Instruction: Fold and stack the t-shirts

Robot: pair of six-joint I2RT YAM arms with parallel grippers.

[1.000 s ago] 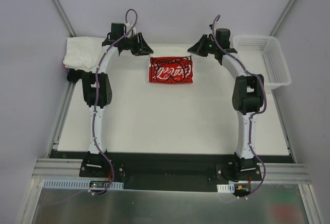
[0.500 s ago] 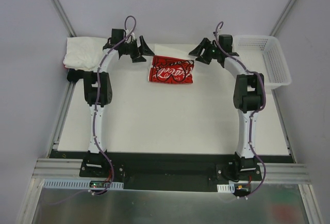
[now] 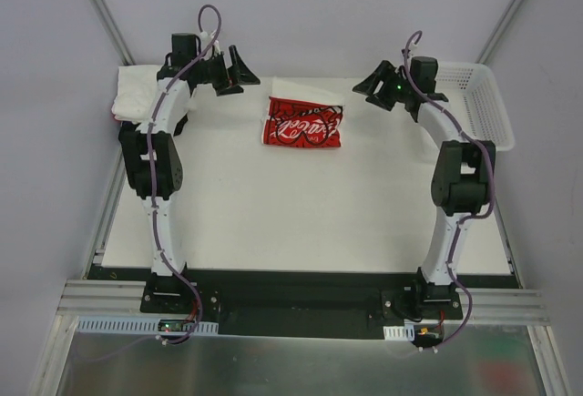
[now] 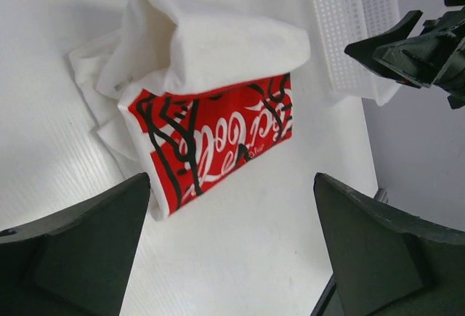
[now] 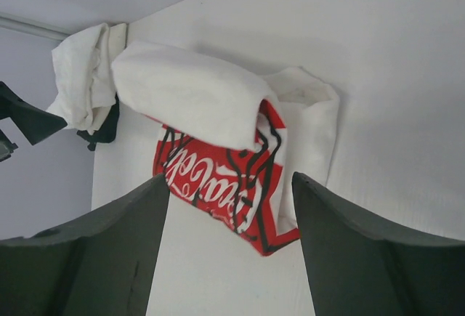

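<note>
The top camera hangs high above and behind the arm bases, looking down and forward, so the whole bench (image 3: pixel 301 214) fits, near edge at the bottom, left pincer (image 3: pixel 234 73) and right pincer (image 3: pixel 376 82) at the far side. The left wrist camera sits at the far left and faces right between its own fingers (image 4: pixel 73 258), close on the red shirt (image 4: pixel 218 142), with the basket (image 4: pixel 349 33) beyond. The right wrist camera sits at the far right and faces left, close on the same shirt, with the white shirt pile (image 5: pixel 83 76) beyond. All three views share the red shirt; each wrist view catches the other pincer at its edge.
</note>
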